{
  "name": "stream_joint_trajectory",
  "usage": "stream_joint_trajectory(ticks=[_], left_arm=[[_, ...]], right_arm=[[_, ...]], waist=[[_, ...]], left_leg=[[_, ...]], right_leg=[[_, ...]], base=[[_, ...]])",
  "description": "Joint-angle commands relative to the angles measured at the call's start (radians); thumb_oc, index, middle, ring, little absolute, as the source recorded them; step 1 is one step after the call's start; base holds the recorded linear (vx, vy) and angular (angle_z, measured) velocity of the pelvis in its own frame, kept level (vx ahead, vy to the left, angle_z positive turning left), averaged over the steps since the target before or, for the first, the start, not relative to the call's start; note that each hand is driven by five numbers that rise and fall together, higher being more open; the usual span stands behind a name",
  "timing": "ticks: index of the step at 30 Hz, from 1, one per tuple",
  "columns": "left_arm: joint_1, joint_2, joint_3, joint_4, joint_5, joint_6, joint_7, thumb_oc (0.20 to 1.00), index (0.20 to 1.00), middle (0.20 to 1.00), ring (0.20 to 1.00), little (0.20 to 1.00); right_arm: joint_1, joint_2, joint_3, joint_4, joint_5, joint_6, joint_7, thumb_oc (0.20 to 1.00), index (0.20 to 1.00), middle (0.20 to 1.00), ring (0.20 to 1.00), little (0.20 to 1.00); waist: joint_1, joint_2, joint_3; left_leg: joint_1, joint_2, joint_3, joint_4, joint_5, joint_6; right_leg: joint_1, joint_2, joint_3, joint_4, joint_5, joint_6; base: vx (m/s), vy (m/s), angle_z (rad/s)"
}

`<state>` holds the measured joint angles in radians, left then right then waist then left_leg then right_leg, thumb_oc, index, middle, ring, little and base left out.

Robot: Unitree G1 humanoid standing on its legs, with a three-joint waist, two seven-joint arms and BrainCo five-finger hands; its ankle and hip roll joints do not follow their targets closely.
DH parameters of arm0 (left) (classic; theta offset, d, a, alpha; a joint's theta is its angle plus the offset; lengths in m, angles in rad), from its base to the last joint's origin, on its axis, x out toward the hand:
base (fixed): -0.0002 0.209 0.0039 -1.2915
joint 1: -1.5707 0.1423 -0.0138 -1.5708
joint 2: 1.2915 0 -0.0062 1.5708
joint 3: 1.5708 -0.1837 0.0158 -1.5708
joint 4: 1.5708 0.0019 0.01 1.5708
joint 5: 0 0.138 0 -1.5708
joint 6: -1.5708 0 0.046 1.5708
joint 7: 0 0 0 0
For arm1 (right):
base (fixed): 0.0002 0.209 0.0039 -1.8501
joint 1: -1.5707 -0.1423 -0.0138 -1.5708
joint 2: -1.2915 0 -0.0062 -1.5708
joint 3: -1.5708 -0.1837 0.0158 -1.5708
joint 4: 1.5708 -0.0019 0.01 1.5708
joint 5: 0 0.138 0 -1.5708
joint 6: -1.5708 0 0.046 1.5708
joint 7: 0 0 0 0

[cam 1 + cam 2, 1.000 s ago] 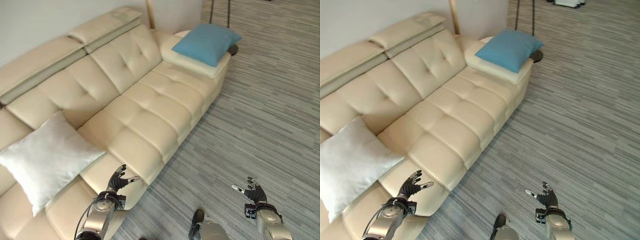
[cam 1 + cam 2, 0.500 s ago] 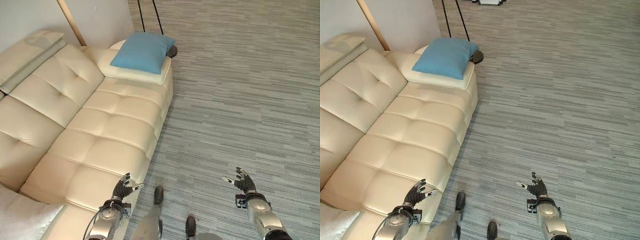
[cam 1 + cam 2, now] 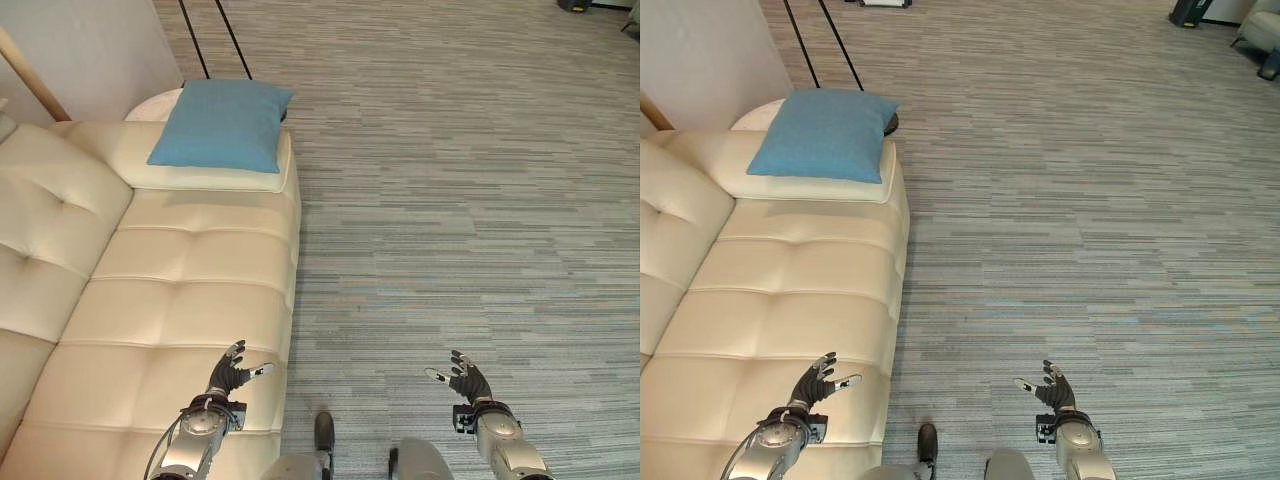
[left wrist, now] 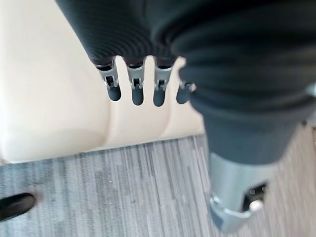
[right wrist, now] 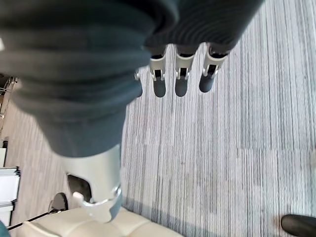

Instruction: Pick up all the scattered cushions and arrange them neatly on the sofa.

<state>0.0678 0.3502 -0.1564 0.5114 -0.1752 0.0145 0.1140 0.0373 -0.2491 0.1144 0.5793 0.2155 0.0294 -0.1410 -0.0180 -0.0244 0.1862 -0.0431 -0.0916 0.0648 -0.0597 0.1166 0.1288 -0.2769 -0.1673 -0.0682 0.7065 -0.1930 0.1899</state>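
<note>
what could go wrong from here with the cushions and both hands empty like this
The blue cushion lies flat on the cream sofa's armrest, one corner past the far edge by the floor lamp base; a careless reach could push it off. The left hand hovers open over the seat's front edge and could snag the upholstery. The right hand is open over bare carpet, far from any cushion.

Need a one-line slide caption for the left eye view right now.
Both hands open and empty, left hand over the cream sofa, right hand over carpet; blue cushion on the armrest.
</note>
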Motion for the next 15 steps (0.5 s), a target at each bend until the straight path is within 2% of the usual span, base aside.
stream_joint_trajectory(ticks=[1,4,6,7,8,9,11,13,14,15], left_arm=[[0.003,-0.002,0.024,-0.081,0.011,-0.027,-0.003,1.0,1.0,1.0,1.0,1.0],[-0.008,-0.005,0.023,-0.077,-0.002,-0.029,0.0,1.0,1.0,1.0,1.0,1.0],[-0.024,-0.009,0.029,-0.068,-0.01,-0.032,0.005,1.0,1.0,1.0,1.0,1.0],[-0.025,-0.01,0.029,-0.067,-0.01,-0.032,0.005,1.0,1.0,1.0,1.0,1.0],[-0.038,-0.014,0.021,-0.068,-0.013,-0.04,0.009,1.0,1.0,1.0,1.0,1.0],[-0.041,-0.023,0.015,-0.065,-0.013,-0.046,0.009,1.0,1.0,1.0,1.0,1.0],[-0.041,-0.043,0.001,-0.06,-0.034,-0.05,0.014,1.0,1.0,1.0,1.0,1.0],[-0.036,-0.058,-0.001,-0.063,-0.073,-0.05,0.016,1.0,1.0,1.0,1.0,1.0],[-0.036,-0.066,-0.001,-0.059,-0.094,-0.052,0.017,1.0,1.0,1.0,1.0,1.0],[-0.036,-0.066,-0.001,-0.059,-0.094,-0.052,0.017,1.0,1.0,1.0,1.0,1.0]], right_arm=[[-0.047,-0.039,-0.015,-0.05,-0.012,-0.034,-0.003,1.0,1.0,1.0,1.0,1.0],[-0.056,-0.051,-0.023,-0.053,-0.007,-0.035,-0.013,1.0,1.0,1.0,1.0,1.0],[-0.059,-0.049,-0.033,-0.053,-0.007,-0.037,-0.025,1.0,1.0,1.0,1.0,1.0],[-0.059,-0.05,-0.033,-0.052,-0.007,-0.037,-0.026,1.0,1.0,1.0,1.0,1.0],[-0.05,-0.049,-0.036,-0.06,-0.021,-0.031,-0.034,1.0,1.0,1.0,1.0,1.0],[-0.042,-0.045,-0.034,-0.06,-0.023,-0.034,-0.036,1.0,1.0,1.0,1.0,1.0],[-0.034,-0.045,-0.032,-0.063,-0.025,-0.044,-0.042,1.0,1.0,1.0,1.0,1.0],[-0.027,-0.05,-0.033,-0.065,-0.02,-0.046,-0.041,1.0,1.0,1.0,1.0,1.0],[-0.028,-0.049,-0.03,-0.059,-0.011,-0.051,-0.041,1.0,1.0,1.0,1.0,1.0],[-0.028,-0.049,-0.03,-0.059,-0.011,-0.051,-0.041,1.0,1.0,1.0,1.0,1.0]], waist=[[0.014,0.032,0.007],[0.007,0.02,0.011],[0.0,0.009,0.016],[-0.001,0.013,0.018],[-0.013,0.01,0.017],[-0.015,0.002,0.007],[-0.021,0.004,-0.014],[-0.025,0.013,-0.027],[-0.024,0.02,-0.029],[-0.024,0.02,-0.029]], left_leg=[[0.027,0.078,0.026,0.018,-0.156,-0.094],[0.054,0.071,0.028,0.016,-0.184,-0.106],[0.082,0.069,0.024,0.015,-0.208,-0.121],[0.085,0.073,0.022,0.015,-0.21,-0.122],[0.109,0.078,0.012,0.007,-0.226,-0.133],[0.119,0.068,0.006,0.005,-0.239,-0.135],[0.144,0.077,-0.004,0.02,-0.268,-0.138],[0.15,0.101,-0.009,0.063,-0.29,-0.153],[0.14,0.115,-0.006,0.123,-0.293,-0.168],[0.14,0.115,-0.006,0.123,-0.293,-0.168]], right_leg=[[0.068,0.029,-0.106,-0.29,0.104,-0.042],[0.042,0.028,-0.153,-0.511,0.16,-0.045],[0.009,0.023,-0.188,-0.66,0.221,-0.026],[0.016,0.027,-0.192,-0.669,0.225,-0.026],[0.017,0.035,-0.167,-0.735,0.244,-0.015],[0.03,0.034,-0.16,-0.756,0.271,-0.017],[0.048,0.038,-0.153,-0.731,0.281,-0.033],[0.066,0.043,-0.16,-0.717,0.267,-0.047],[0.086,0.054,-0.169,-0.717,0.255,-0.056],[0.086,0.054,-0.169,-0.717,0.255,-0.056]], base=[[0.24,-0.046,0.02],[0.26,-0.112,-0.09],[0.28,-0.148,-0.07],[0.31,-0.17,0.04],[0.29,-0.156,0.14],[0.4,-0.21,0.36],[0.36,-0.181,0.51],[0.33,-0.191,0.37],[0.21,-0.145,0.21],[0.26,-0.226,0.18]])
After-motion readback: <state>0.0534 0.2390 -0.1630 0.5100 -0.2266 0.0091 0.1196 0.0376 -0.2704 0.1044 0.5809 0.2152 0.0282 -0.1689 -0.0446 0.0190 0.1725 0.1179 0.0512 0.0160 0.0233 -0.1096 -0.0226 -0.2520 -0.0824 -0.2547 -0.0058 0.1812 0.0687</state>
